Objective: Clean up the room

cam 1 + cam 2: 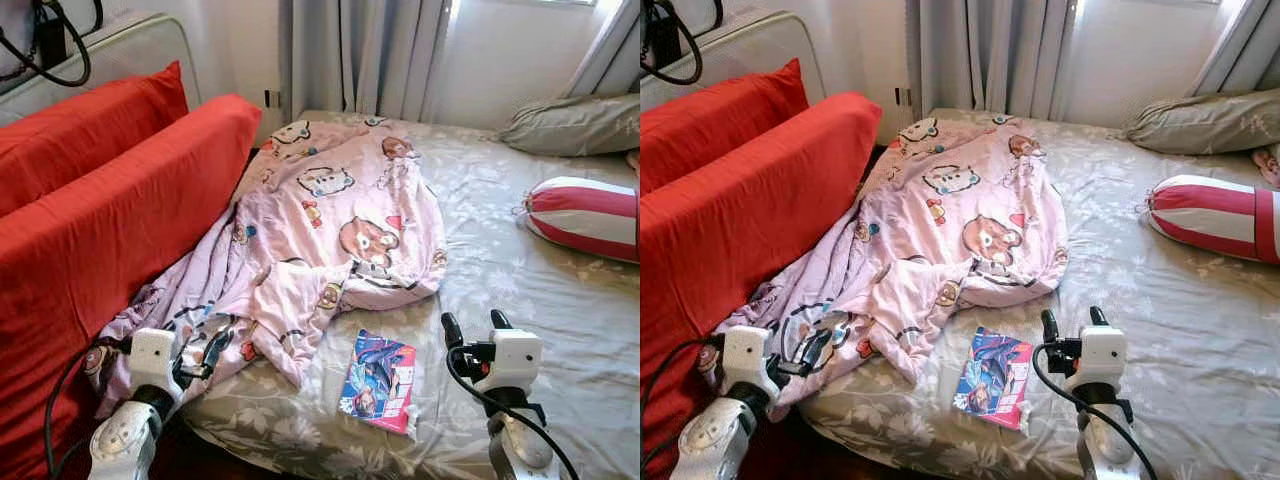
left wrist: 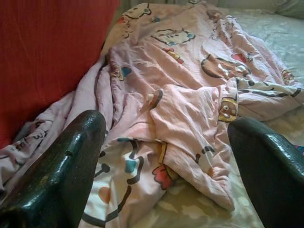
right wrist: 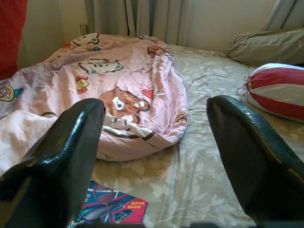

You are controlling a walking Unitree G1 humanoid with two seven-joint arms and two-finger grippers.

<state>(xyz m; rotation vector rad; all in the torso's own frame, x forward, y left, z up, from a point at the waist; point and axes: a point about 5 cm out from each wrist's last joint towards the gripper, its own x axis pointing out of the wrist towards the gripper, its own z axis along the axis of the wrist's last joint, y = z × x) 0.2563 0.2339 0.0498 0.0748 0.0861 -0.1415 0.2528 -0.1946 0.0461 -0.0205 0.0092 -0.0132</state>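
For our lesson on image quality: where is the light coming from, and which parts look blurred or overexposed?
Left eye view: daylight through the grey curtains washes out the upper right; the crumpled pink cartoon-print blanket is sharp. Left wrist view: the near black fingers are soft, out of focus. Right wrist view: the wall behind the bed is bright.
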